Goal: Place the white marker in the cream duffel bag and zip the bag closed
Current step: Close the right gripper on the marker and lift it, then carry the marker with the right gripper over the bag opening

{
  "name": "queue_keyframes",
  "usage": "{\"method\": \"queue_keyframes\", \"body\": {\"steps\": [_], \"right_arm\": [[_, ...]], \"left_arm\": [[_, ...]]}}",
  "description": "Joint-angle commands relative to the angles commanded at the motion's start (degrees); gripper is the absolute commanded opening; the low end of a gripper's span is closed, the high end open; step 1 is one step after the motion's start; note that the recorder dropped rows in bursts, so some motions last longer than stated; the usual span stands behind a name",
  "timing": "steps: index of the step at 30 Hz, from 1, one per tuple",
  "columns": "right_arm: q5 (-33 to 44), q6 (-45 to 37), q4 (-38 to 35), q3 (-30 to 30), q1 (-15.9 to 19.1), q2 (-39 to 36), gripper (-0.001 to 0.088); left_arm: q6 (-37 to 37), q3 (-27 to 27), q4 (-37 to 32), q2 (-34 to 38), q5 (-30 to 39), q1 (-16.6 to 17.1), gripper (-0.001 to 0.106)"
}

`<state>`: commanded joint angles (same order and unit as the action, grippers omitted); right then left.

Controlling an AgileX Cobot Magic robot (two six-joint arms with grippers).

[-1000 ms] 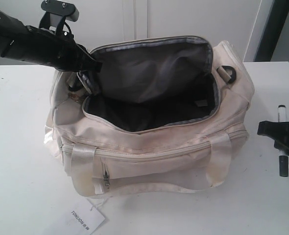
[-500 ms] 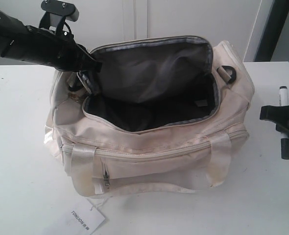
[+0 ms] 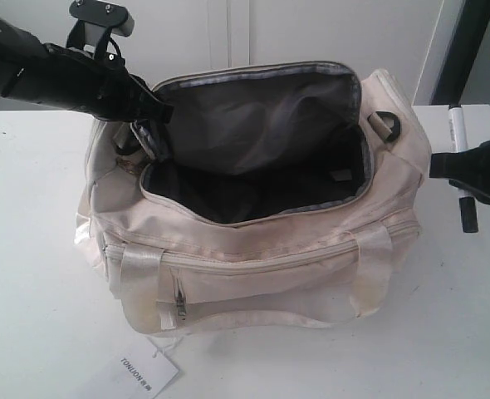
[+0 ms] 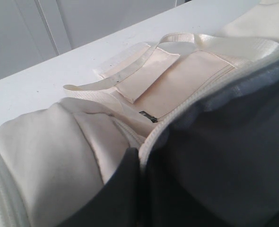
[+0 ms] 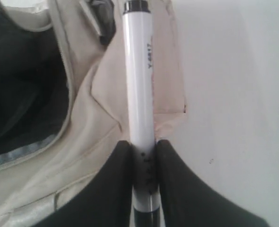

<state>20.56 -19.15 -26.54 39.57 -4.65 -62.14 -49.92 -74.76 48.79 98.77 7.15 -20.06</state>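
Exterior view: the open cream duffel bag [image 3: 270,266] sits on a white table [image 3: 29,249]. The left gripper [image 3: 158,112] pinches its rim. The right gripper [image 3: 465,173] clasps the white marker [image 3: 457,129] just beside the bag's right end.
Left wrist view: cream fabric and grey lining, close up.
Right wrist view: the marker's barrel is squeezed over the bag's edge.

White table [image 3: 37,274], pale panelled wall behind it [image 3: 311,29], dark upright post at far right [image 3: 463,46]

- The black right gripper [image 3: 459,173], clamped on the slim white marker [image 3: 457,133] with a dark cap, now hangs higher and closer to the large cream fabric duffel bag [image 3: 253,266].
- The marker tilts slightly more.
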Motion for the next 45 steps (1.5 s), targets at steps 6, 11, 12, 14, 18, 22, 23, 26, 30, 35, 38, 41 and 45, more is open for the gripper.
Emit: {"method": "queue_keyframes", "body": {"steps": [6, 11, 12, 14, 18, 22, 23, 26, 30, 35, 38, 41, 45], "right_arm": [[0.0, -10.0, -8.5, 0.0, 0.0, 0.0, 0.0000], [0.6, -19.1, -15.4, 0.2, 0.0, 0.0, 0.0000], [1.1, -20.6, -16.1, 0.7, 0.0, 0.0, 0.0000], [2.6, -24.3, -17.9, 1.6, 0.0, 0.0, 0.0000], [5.9, -25.9, -18.7, 4.1, 0.0, 0.0, 0.0000], [10.7, -27.2, -18.8, 6.8, 0.0, -0.1, 0.0000], [12.1, -27.2, -18.9, 7.6, 0.0, -0.3, 0.0000], [14.7, -27.3, -18.9, 9.8, 0.0, -0.3, 0.0000], [16.3, -29.1, -19.5, 11.8, 0.0, -0.3, 0.0000], [19.3, -32.2, -20.0, 13.7, 0.0, -0.6, 0.0000], [20.1, -34.0, -20.1, 14.8, -1.1, -1.5, 0.0000], [20.1, -37.0, -20.3, 15.9, -3.1, -2.9, 0.0000], [19.0, -39.1, -20.4, 16.9, -6.0, -5.2, 0.0000]], "left_arm": [[0.0, 0.0, 0.0, 0.0, 0.0, 0.0, 0.000], [0.0, 0.0, 0.0, 0.0, 0.0, 0.0, 0.000], [0.0, 0.0, 0.0, 0.0, 0.0, 0.0, 0.000], [0.0, 0.0, 0.0, 0.0, 0.0, 0.0, 0.000], [0.0, 0.0, 0.0, 0.0, 0.0, 0.0, 0.000], [0.0, 0.0, 0.0, 0.0, 0.0, 0.0, 0.000], [0.0, 0.0, 0.0, 0.0, 0.0, 0.0, 0.000], [0.0, 0.0, 0.0, 0.0, 0.0, 0.0, 0.000], [0.0, 0.0, 0.0, 0.0, 0.0, 0.0, 0.000], [0.0, 0.0, 0.0, 0.0, 0.0, 0.0, 0.000], [0.0, 0.0, 0.0, 0.0, 0.0, 0.0, 0.000], [0.0, 0.0, 0.0, 0.0, 0.0, 0.0, 0.000], [0.0, 0.0, 0.0, 0.0, 0.0, 0.0, 0.000]]}}
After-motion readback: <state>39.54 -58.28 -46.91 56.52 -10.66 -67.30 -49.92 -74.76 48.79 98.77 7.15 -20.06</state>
